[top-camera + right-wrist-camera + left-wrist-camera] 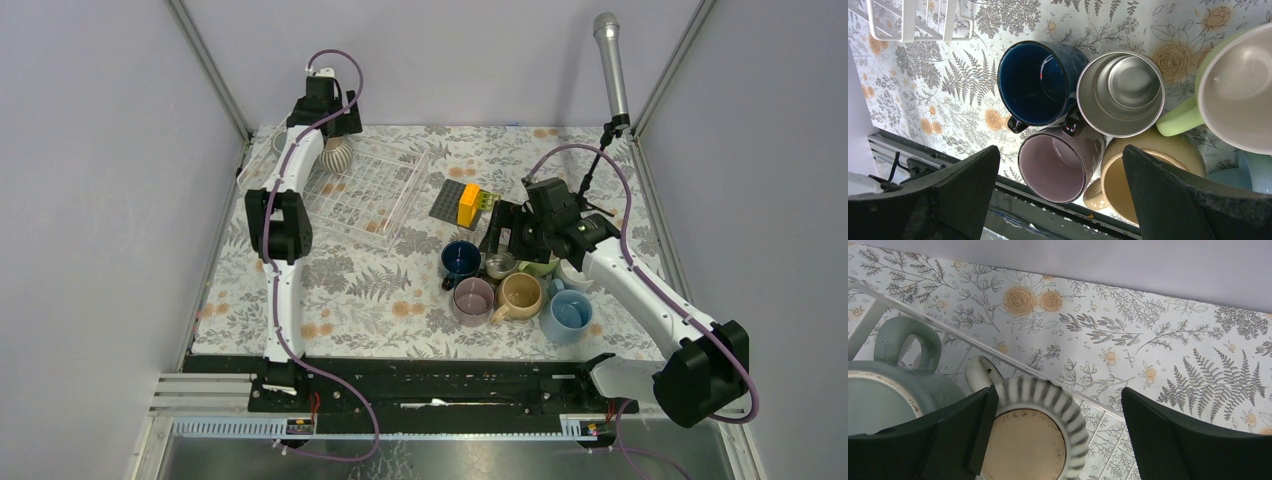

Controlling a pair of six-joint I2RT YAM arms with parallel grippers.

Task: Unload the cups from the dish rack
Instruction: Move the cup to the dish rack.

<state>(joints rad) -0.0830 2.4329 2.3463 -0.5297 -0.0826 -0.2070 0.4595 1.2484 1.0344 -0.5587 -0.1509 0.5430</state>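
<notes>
L-ARM: I read the left gripper (1060,442) spread wide over the upturned ribbed mug (1048,395), beside a grey-green mug (878,395) | RACK: dish rack (370,190) at the desk's (380,290) far left | R-ARM: right gripper (1063,187) spread, holding nothing, above navy cup (1035,82), steel cup (1120,92), mauve cup (1055,162) and tan cup (1128,177), clustered on the desk.

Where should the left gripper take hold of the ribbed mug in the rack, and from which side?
Grip the ribbed mug across its fluted wall, coming down from above. It stands base up, so no rim is offered. The open left gripper straddles it; keep the finger next to the grey mug clear of the handle.
</notes>
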